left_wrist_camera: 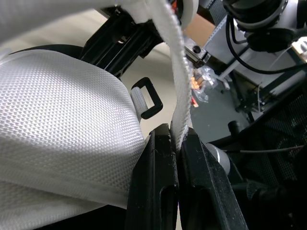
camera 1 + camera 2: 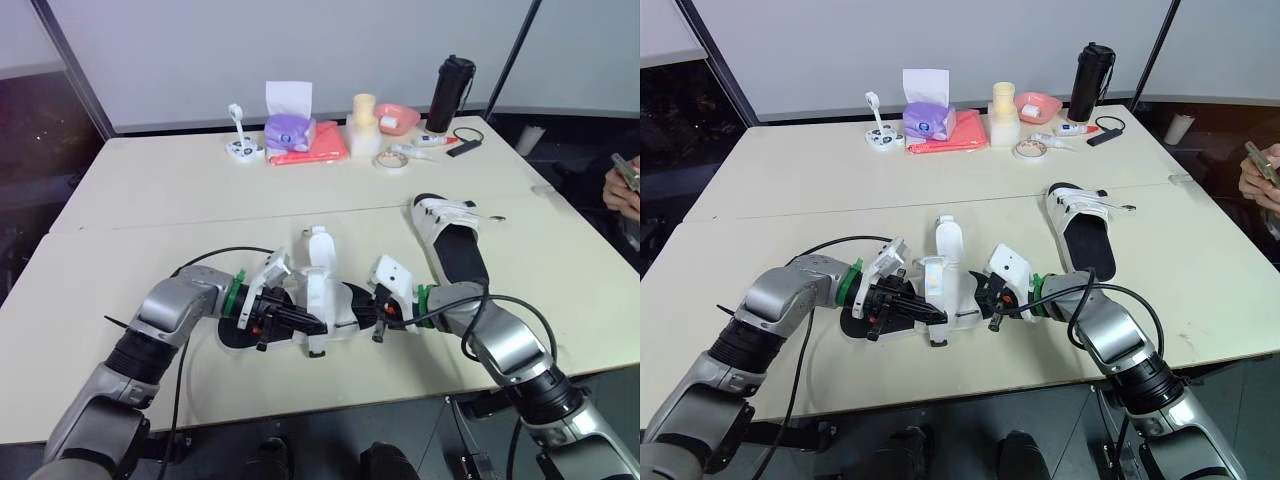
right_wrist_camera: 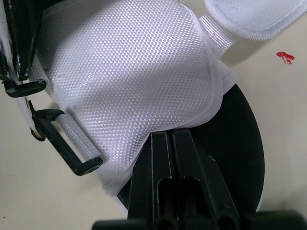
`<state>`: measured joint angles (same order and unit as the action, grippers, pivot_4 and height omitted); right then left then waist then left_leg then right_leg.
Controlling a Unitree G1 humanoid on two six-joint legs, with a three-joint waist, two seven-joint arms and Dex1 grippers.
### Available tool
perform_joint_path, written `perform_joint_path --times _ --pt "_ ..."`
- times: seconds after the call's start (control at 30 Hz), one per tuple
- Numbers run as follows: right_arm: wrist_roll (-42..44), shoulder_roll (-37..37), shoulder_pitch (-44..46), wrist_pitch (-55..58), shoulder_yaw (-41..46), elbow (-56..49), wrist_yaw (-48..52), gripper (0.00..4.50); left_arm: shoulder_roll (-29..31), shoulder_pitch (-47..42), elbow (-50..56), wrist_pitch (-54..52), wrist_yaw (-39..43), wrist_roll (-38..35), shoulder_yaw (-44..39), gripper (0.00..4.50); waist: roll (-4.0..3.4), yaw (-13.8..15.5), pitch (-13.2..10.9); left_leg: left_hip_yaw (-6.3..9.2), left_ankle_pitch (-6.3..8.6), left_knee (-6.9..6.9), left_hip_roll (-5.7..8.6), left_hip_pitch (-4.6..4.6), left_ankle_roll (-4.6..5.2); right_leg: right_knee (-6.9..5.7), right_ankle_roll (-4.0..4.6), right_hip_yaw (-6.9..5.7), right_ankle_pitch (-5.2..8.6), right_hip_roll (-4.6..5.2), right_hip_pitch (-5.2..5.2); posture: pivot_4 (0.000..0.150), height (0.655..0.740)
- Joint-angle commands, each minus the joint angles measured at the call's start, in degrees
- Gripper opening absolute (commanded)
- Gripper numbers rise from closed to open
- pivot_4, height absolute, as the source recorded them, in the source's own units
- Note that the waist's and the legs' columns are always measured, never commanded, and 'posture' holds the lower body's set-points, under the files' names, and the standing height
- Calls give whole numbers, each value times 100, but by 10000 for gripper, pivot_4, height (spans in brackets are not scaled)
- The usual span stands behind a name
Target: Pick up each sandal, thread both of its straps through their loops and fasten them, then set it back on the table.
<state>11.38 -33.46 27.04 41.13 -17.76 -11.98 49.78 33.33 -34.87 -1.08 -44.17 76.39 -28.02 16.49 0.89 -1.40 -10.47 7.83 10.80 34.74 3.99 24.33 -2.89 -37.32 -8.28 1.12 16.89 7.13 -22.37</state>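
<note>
Underfoot, so to speak, lies a pale cream table (image 2: 200,190) made of two tops butted together, with a seam running left to right. A plain light wall (image 2: 300,50) stands behind it, with dark frames at either side. Along the far edge sit a purple tissue box (image 2: 290,128), a folded pink cloth (image 2: 322,150), a pink bowl (image 2: 398,118) and a tall black flask (image 2: 450,92). A person's hand (image 2: 622,185) shows at the right edge.

The near sandal (image 2: 318,290) lies at the near middle of the table, between the two grippers. It has a flat black sole and white uppers of coarse woven mesh with stitched hems. One white strap (image 1: 177,96), a narrow ribbed webbing, runs past a black rectangular loop (image 1: 148,98). The far sandal (image 2: 455,245), of the same make, lies flat on the table, well apart to the right and farther back.

Both forearms reach in low from the near corners, with elbows bent and wrists turned inward to face each other across the near sandal. The left gripper (image 1: 175,139) pinches the strap between its narrow black fingers. The right gripper (image 3: 169,136) has its fingers pressed together, tips against the hem of a mesh panel over the black sole. Whether any fabric is caught between them I cannot tell.
</note>
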Motion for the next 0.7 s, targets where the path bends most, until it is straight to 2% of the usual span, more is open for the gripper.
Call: perform_joint_path --times 0.03,0.13,0.33,0.5,0.7 --pt "-64 33 -81 93 -186 98 10 0 141 157 244 12 26 33 52 185 0 -1 0 0 0 0 -1 0 0 0 0 0 0 0 0 1500 7400" --pt "-70 55 -87 84 -197 107 1 0 194 252 359 -208 -151 -93 -99 8917 0 -3 0 0 0 0 -1 0 0 0 0 0 0 -1 0 1500 7400" --pt "-73 86 -65 62 -193 157 -2 0 120 392 652 -577 -686 -534 -740 36751 0 14 0 2 0 1 -2 -5 0 -3 0 -1 0 -1 5 1500 7400" --pt "-90 92 -59 13 -208 211 16 0 239 408 943 -1664 -1228 -1607 -1911 36751 0 11 0 8 0 3 -2 -5 0 -8 0 -2 0 -2 4 1500 7400" --pt "-111 120 13 -48 -224 317 54 0 985 1306 1692 -1830 -1043 -1941 -2165 36751 -1 -64 1 6 0 0 -3 -6 0 -8 1 0 0 -3 3 1500 7400"
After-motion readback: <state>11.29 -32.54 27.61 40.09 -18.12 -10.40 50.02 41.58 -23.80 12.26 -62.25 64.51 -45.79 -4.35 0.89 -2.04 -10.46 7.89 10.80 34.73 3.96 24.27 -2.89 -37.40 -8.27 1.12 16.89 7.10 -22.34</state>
